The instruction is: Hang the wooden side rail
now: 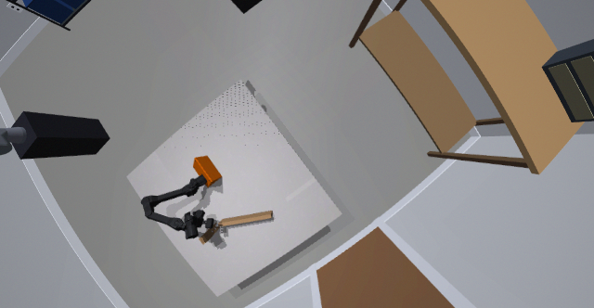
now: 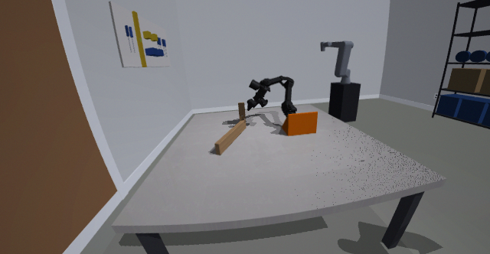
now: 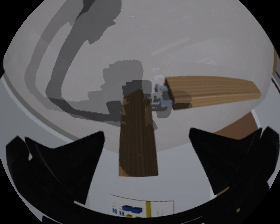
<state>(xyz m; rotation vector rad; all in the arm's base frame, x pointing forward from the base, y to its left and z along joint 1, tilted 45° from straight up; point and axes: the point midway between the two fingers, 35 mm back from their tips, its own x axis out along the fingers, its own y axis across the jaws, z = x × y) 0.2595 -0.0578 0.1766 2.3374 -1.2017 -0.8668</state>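
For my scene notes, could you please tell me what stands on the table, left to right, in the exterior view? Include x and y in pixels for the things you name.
Wooden side rail (image 1: 246,218) (image 2: 230,137) (image 3: 211,92), black robot arm (image 1: 174,192) (image 2: 289,92), orange block (image 1: 207,171) (image 2: 302,123).

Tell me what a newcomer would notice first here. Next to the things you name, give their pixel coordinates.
Probably the bright orange block (image 1: 207,171) (image 2: 302,123), sitting on the table (image 1: 260,178) (image 2: 245,177) by the black arm's base. Next, the arm's open gripper (image 1: 204,218) (image 2: 257,105) (image 3: 148,135), poised near the upright wooden post (image 2: 241,110) (image 3: 138,145). The wooden rail (image 1: 247,218) (image 2: 230,137) (image 3: 213,91) lies beside that post, its steel hooks (image 3: 162,96) facing it.

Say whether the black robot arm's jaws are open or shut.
Open: in the wrist view the black jaws stand wide apart, with nothing gripped between them.
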